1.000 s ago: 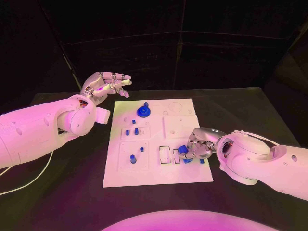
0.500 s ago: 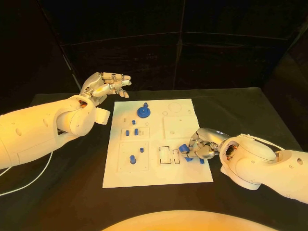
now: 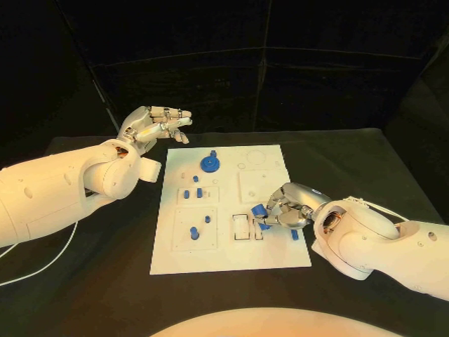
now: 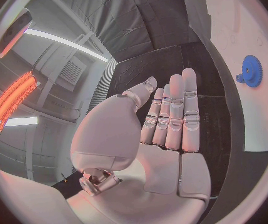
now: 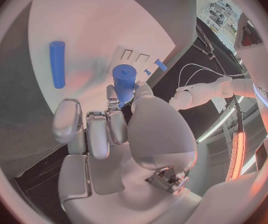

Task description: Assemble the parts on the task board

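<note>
Your right hand (image 3: 285, 210) pinches a blue cylindrical peg (image 5: 124, 79) over the white rectangular task board (image 3: 224, 253) near its right edge; left hand (image 3: 156, 123) hovers empty, fingers apart, off the board's far-left corner above the black table (image 3: 366, 161).

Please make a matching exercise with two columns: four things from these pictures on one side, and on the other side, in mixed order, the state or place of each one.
1. left hand
2. right hand
3. gear
4. board

A. white, in the middle of the table
B. holds a blue cylinder
C. blue, at the board's far end
D. holds nothing, raised beside the board's far corner

Pairs: 1-D, 2-B, 3-C, 4-A
</note>
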Motion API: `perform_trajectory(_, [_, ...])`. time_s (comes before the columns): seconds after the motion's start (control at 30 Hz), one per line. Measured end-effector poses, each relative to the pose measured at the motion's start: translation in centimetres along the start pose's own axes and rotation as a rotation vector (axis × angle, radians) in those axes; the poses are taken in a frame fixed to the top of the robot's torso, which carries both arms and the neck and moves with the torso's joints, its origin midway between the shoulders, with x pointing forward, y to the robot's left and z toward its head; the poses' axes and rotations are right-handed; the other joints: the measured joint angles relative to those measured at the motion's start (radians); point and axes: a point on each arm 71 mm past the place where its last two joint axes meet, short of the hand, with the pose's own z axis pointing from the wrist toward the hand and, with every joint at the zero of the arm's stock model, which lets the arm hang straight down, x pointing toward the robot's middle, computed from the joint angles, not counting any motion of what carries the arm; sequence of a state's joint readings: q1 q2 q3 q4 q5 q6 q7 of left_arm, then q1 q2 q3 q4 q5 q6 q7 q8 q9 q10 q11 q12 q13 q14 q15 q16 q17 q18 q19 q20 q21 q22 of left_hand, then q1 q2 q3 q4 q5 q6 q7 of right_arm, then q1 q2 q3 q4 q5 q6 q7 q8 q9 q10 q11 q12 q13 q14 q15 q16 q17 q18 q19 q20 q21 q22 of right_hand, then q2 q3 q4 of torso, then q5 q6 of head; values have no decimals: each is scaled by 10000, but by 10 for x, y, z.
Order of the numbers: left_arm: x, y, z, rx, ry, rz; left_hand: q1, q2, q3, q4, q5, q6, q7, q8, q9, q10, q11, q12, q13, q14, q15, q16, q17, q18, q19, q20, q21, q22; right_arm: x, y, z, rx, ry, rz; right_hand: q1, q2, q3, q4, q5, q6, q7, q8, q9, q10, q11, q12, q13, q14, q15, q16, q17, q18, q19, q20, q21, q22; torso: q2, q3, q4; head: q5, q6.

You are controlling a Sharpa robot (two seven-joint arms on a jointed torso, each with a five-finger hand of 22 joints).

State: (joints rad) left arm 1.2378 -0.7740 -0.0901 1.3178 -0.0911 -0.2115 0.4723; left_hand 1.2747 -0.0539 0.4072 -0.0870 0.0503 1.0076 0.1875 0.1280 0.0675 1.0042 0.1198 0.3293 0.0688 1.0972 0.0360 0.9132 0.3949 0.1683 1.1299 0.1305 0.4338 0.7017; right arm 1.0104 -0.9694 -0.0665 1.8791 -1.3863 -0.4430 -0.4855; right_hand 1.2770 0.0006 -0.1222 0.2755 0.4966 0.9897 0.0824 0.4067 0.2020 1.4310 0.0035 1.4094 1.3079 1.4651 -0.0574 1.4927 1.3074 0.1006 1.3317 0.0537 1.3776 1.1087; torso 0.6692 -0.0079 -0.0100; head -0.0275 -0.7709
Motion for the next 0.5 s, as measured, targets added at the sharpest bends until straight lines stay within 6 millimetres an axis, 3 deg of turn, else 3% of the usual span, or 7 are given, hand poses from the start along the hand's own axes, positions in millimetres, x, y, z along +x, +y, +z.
perform_trajectory(0.17, [0,0,0,0,9,-4,0,0,-29,-29,0,0,0,0,0,0,0,0,0,0,0,0,0,1,0,0,0,-13,4,8,5,-187,81,148,-44,19,-146,91,-31,71,-1,0,9,0,0,0,0,0,0,0,0,1,0,0,0,-1,0,-2,0,18,-4])
perform_trajectory(0.5, [2,0,1,0,52,-23,0,0,-29,-29,0,0,0,0,0,0,0,0,0,0,0,0,1,1,0,0,0,-12,13,17,14,-312,511,205,-505,124,-381,134,-260,301,-160,182,141,74,-73,0,-1,1,-72,0,0,0,71,-71,0,59,5,-5,7,43,-26])
